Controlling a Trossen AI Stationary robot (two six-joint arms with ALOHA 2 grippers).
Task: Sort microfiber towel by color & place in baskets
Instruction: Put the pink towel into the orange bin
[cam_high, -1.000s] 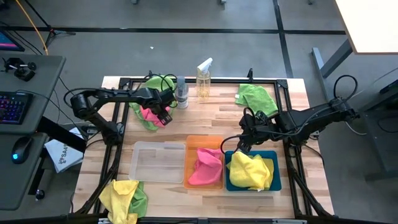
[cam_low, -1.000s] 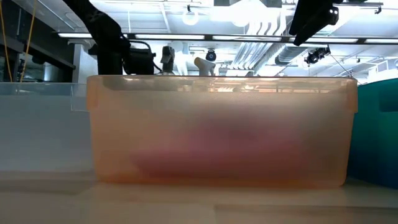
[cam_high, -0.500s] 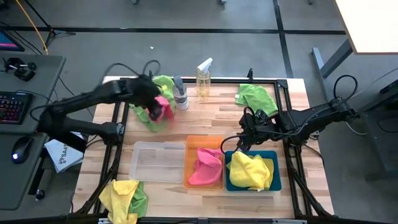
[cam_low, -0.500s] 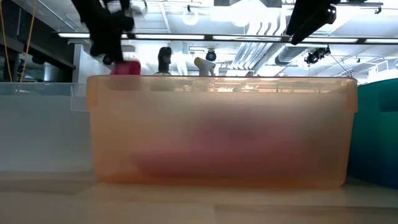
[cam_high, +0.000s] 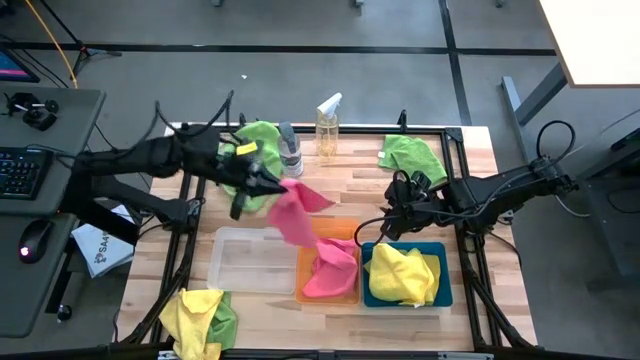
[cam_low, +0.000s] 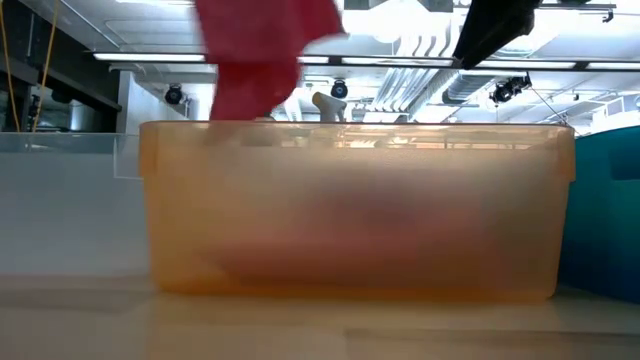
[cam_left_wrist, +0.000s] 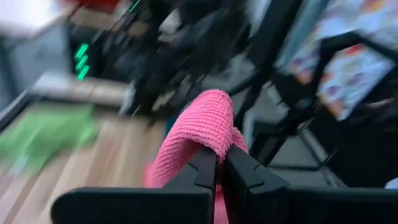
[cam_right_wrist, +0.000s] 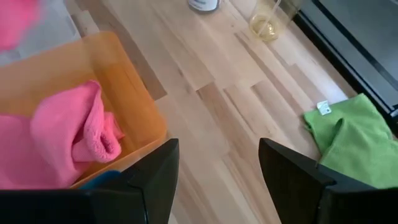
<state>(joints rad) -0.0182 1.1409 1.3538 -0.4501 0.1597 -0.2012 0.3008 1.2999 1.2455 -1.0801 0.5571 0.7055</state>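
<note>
Left wrist view: left gripper (cam_left_wrist: 220, 163) pinches a nubby pink towel (cam_left_wrist: 202, 132); right gripper (cam_right_wrist: 217, 163) gapes empty

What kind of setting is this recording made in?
Probably a robotics lab or workshop: a wooden table on a black frame, a desk with keyboard and mouse beside it, and exposed ceiling ducts over a concrete floor.

Grey floor (cam_high: 330, 22) crossed by dark lines surrounds the wooden table (cam_high: 340, 190). A grey desk (cam_high: 45, 180) stands at left with keyboard (cam_high: 22, 170) and mouse (cam_high: 34, 240). Ceiling light fixtures (cam_low: 400, 15) hang overhead
</note>
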